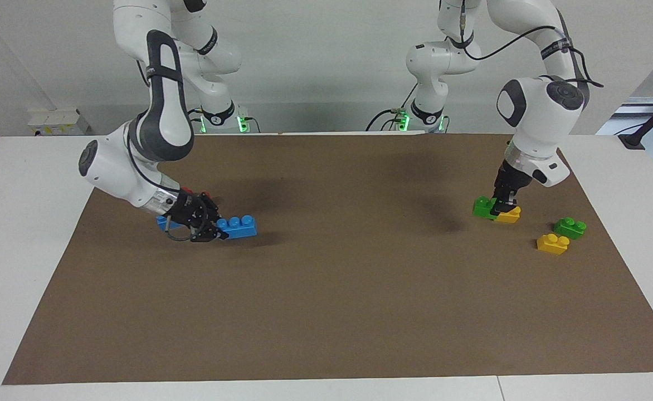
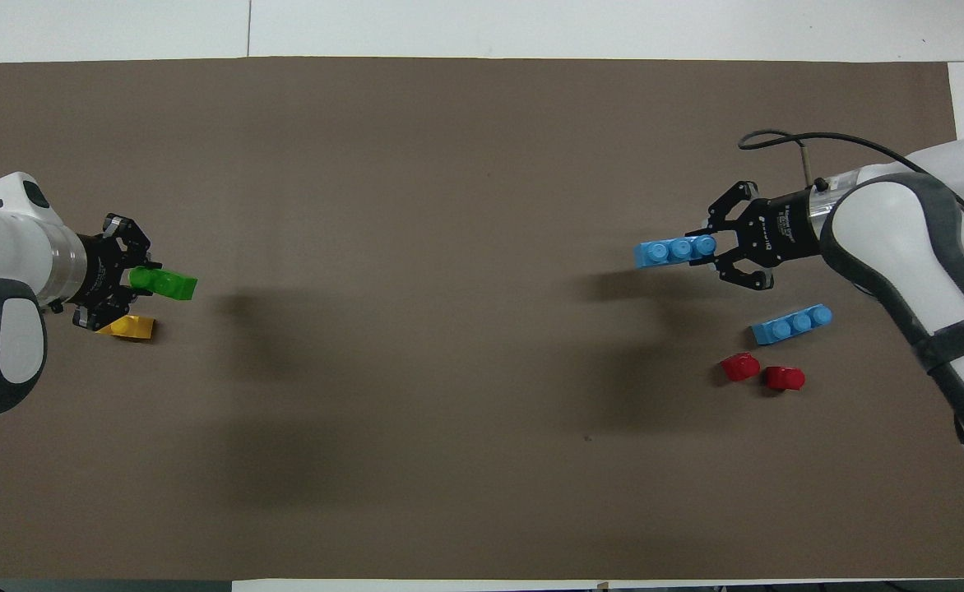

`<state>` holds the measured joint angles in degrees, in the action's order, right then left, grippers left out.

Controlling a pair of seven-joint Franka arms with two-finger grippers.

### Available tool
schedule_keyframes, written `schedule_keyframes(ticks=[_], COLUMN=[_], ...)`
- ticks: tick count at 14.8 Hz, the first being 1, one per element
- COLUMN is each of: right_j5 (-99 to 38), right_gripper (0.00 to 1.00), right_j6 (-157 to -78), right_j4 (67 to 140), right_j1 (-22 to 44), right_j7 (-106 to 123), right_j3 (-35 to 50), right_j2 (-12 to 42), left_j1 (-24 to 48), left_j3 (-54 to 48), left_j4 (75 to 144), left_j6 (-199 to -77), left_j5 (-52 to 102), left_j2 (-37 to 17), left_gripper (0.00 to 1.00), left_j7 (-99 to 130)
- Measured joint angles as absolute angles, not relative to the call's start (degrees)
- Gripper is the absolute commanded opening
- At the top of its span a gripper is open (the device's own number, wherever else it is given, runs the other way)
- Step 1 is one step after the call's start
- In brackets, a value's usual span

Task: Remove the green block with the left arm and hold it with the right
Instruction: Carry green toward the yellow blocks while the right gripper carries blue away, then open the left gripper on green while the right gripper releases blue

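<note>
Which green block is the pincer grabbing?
The green block held clear of a yellow block, in the left pincer. The other green block sits free beside another yellow one.

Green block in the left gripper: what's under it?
A yellow brick shows below the green block, jutting out beside it. The left gripper holds the green block well above it, so they do not touch.

Left gripper low, fingers clamped; right gripper low, wrist tilted, fingers also clamped.

second blue brick in plain view, red bricks too
</note>
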<state>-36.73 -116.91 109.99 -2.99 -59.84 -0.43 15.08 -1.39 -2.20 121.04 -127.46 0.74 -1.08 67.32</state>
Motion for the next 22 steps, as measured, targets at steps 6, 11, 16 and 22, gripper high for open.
schedule_keyframes(ticks=[6, 11, 16, 22], right_j5=[-36.5, -36.5, -36.5, -36.5], right_gripper=[0.00, 0.00, 0.38, 0.99], right_j6=[-117.0, -118.7, -118.7, -118.7], right_j4=[110.0, 109.9, 109.8, 109.3], right_j1=[-9.4, -10.2, -10.2, -10.1], right_j7=[-53.1, -49.4, -49.4, -49.3], right_j3=[-0.4, -0.4, -0.2, 0.0], right_j2=[19.6, 22.5, 22.6, 22.6], left_j1=[-5.1, -5.6, -5.6, -5.6], left_j3=[-2.2, -2.2, -2.6, -2.6], left_j4=[121.0, 120.4, 117.0, 116.7], left_j6=[-132.6, -137.4, -137.7, -138.1], left_j5=[0.7, 0.5, -1.2, -1.8], left_j2=[-6.2, -10.8, -15.0, -15.3], left_gripper=[0.00, 0.00, 0.00, 1.00], left_j7=[59.3, 57.3, 56.8, 56.1])
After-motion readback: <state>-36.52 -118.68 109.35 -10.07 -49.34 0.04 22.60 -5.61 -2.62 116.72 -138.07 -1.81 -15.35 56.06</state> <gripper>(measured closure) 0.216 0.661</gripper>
